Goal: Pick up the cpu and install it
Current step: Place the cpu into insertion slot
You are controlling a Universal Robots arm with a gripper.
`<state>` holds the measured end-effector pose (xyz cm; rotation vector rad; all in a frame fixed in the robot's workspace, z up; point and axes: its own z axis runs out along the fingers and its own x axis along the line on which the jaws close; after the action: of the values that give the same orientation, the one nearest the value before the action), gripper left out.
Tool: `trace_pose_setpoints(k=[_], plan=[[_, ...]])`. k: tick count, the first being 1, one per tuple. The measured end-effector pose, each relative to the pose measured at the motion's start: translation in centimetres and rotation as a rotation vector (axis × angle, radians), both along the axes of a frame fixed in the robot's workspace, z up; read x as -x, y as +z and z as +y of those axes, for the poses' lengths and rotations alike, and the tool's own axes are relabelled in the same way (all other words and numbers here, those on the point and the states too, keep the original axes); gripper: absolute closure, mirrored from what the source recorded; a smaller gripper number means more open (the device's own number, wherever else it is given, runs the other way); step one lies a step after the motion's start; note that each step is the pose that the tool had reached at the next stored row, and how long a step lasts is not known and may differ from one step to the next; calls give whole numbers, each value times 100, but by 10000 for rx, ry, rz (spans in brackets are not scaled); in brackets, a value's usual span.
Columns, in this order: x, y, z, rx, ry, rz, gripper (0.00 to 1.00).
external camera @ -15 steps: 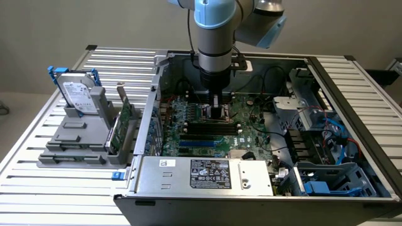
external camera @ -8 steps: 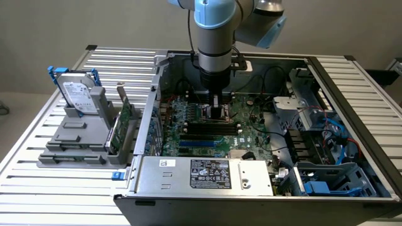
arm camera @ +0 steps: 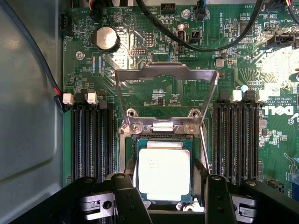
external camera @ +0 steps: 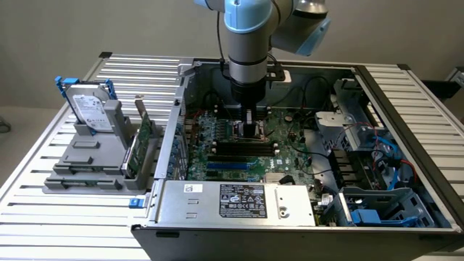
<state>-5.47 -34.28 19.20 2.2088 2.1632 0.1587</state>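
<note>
Here the end effector hangs directly above the socket, jaws closed on the cpu. The cpu lies flat in that socket between the fingers, with the socket's load frame swung up behind it.

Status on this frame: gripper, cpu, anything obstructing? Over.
Gripper closed, fingers gripping the small square silver-topped cpu. Cpu lying flat in the dark motherboard socket. Socket's hinged metal retention frame raised, clear. Nothing in the way.
</note>
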Motion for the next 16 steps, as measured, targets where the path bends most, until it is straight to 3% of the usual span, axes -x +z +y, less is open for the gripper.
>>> trace_pose_setpoints(k=[5,7,8,12,16], plan=[[-4,-10,7,-34,-2,-16,44],[-2,-5,3,-12,-2,-7,39],[-1,-2,2,-4,-3,-2,31],[-1,13,2,-3,-5,7,31],[-1,96,3,-4,-8,20,31]])
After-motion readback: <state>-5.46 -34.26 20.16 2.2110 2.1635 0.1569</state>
